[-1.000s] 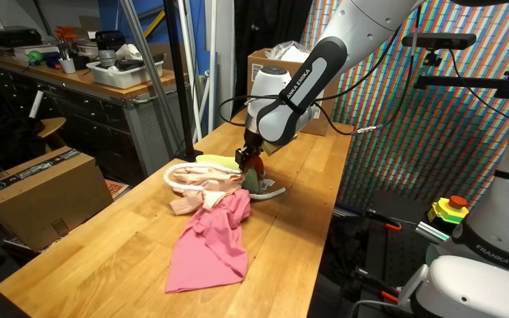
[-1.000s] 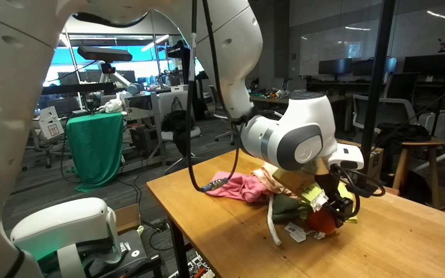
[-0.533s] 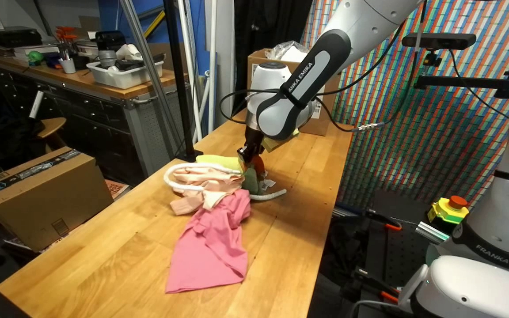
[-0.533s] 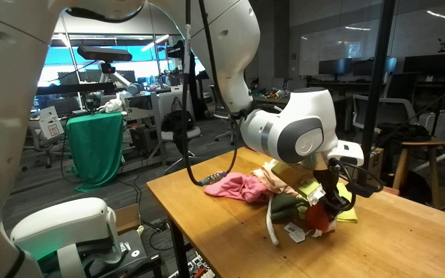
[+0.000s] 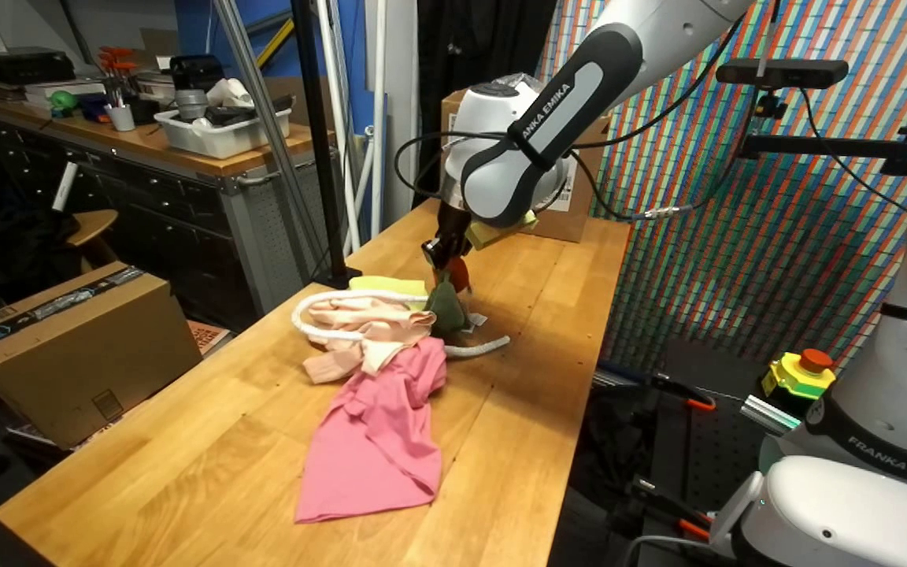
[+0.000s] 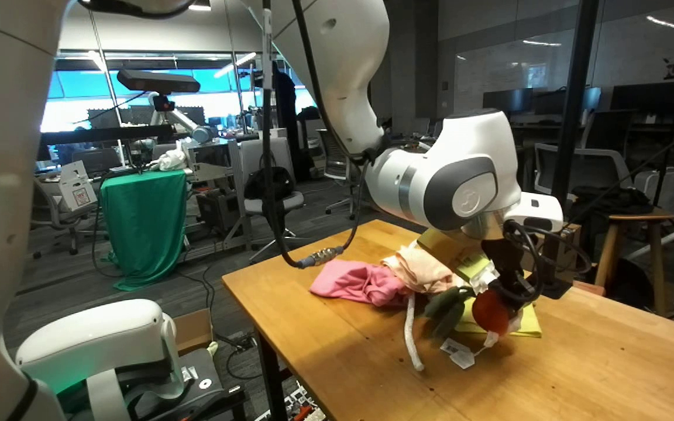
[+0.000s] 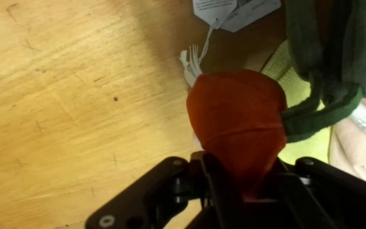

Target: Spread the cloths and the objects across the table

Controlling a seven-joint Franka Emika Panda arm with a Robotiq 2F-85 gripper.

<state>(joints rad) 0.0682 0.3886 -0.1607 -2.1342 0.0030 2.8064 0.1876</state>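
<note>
Fingers (image 7: 217,184) grip the red-and-green item (image 7: 238,108) by its red end (image 6: 491,313) above the table (image 5: 241,465), seemingly to set it apart; in an exterior view, yellow-green cloth (image 5: 386,283) lies at its nine o'clock, peach cloth (image 5: 367,314) at eight, pink cloth (image 5: 379,449) at seven.

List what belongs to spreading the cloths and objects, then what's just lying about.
Part of the job: pink cloth, peach cloth, yellow-green cloth, white cord, red and green item held in the gripper, table.

Just lying about: taped cardboard box, white bin, wooden stool, red-topped yellow button.
</note>
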